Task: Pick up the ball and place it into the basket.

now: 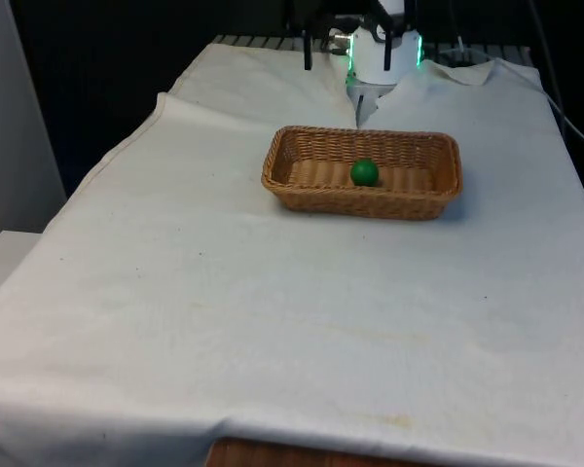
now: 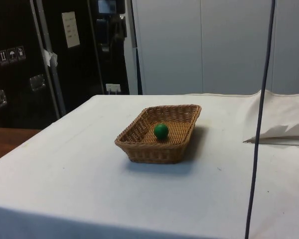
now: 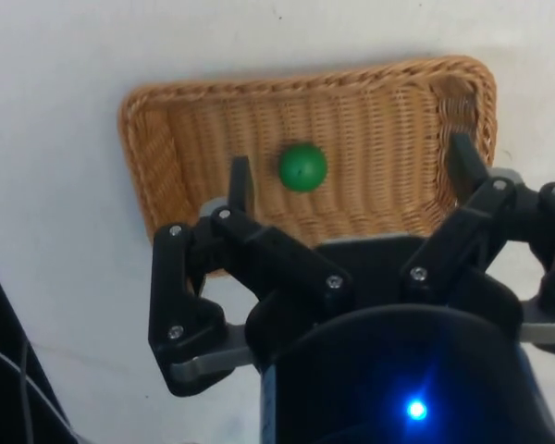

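Front view: we see the green ball [image 1: 364, 172] lying on the floor of the wicker basket [image 1: 302, 190], near its middle, on the white cloth [image 1: 224, 321]. The arm's lower end appears at the table's far edge, well apart from the basket.

Side view: we find the ball [image 2: 161, 131] resting inside the basket [image 2: 139, 148], touching the woven floor and clear of all four walls; by our reading the placement is done.

Wrist view: we look down on the gripper [image 3: 351, 180], its fingers [image 3: 241, 185] spread wide and holding nothing, high above the ball [image 3: 302, 167] and basket [image 3: 148, 139].

Little remains to fail, in our judgement. A round ball on a shallow tray could roll if the arm's retreat brushed the rim or tugged the cloth; the walls look tall enough to contain it.
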Tool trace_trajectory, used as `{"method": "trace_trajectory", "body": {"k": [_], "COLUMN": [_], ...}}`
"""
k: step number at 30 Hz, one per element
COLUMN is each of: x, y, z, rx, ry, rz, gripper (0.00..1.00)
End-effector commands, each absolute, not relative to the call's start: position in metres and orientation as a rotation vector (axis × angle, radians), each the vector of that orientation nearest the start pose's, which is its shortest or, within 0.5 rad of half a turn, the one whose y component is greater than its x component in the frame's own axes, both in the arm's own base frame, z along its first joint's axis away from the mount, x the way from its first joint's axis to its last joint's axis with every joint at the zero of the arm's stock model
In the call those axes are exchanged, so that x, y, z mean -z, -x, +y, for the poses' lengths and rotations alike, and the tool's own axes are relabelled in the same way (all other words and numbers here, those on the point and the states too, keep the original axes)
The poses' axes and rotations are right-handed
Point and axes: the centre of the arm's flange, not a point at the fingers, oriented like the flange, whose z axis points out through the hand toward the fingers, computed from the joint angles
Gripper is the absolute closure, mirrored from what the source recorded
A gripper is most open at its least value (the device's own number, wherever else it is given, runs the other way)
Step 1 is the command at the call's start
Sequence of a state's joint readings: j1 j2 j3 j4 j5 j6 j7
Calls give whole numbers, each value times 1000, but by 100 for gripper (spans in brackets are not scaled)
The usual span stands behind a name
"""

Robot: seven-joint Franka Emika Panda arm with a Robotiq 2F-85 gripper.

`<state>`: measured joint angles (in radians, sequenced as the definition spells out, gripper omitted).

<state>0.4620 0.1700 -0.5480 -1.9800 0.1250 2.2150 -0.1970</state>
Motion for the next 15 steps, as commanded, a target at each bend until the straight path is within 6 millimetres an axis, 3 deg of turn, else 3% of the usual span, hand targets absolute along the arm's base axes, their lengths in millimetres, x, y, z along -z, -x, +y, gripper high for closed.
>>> {"method": "trace_trajectory", "body": {"k": [1, 6, 15], "x": [-404, -406, -409], "y": [-588, -575, -563], "z": [-32, -22, -21], "rx": [148, 139, 127], "ry": [3145, 3148, 3155], "rz": [-78, -85, -54], "gripper": [0, 0, 0]}}
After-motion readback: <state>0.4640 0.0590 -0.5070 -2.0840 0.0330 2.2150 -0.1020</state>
